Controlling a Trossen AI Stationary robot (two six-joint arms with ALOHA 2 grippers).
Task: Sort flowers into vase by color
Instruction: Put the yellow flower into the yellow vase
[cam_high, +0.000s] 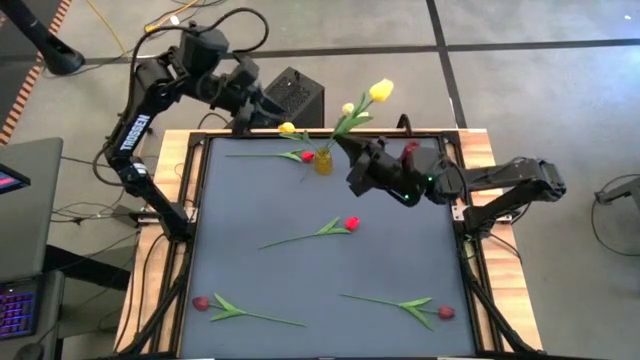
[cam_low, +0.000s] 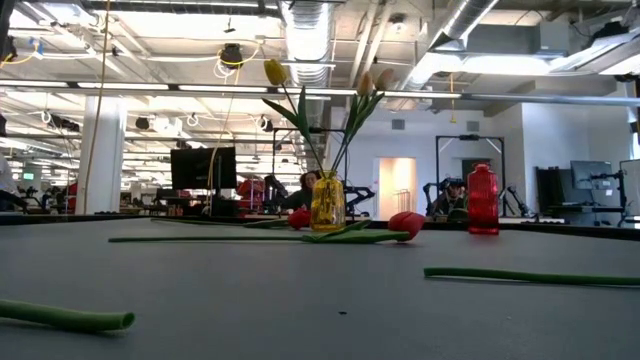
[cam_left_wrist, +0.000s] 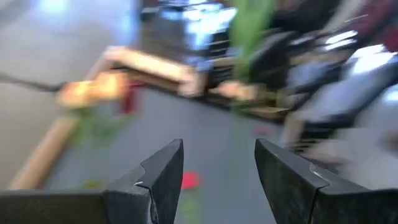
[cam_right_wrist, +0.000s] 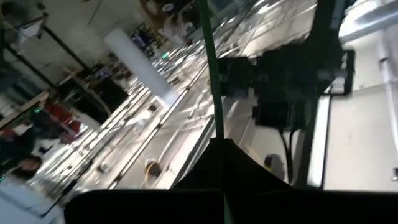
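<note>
My left hand (cam_high: 262, 108) hangs spread and empty over the table's (cam_high: 330, 270) far edge, arm folded back; a red tulip (cam_high: 270, 155) lies just below it, stem along that edge. My right hand (cam_high: 350, 150) is clenched on a yellow tulip (cam_high: 378, 92), stem upright, just beside the vase (cam_high: 323, 160) to its right.

Grey table mat (cam_high: 330, 270) in a black frame (cam_high: 172, 215). Black box (cam_high: 295, 95) just beyond the frame's far edge. Red bottle (cam_low: 482, 200) at the mat's far right. Monitor (cam_low: 203, 168) well beyond the mat.
</note>
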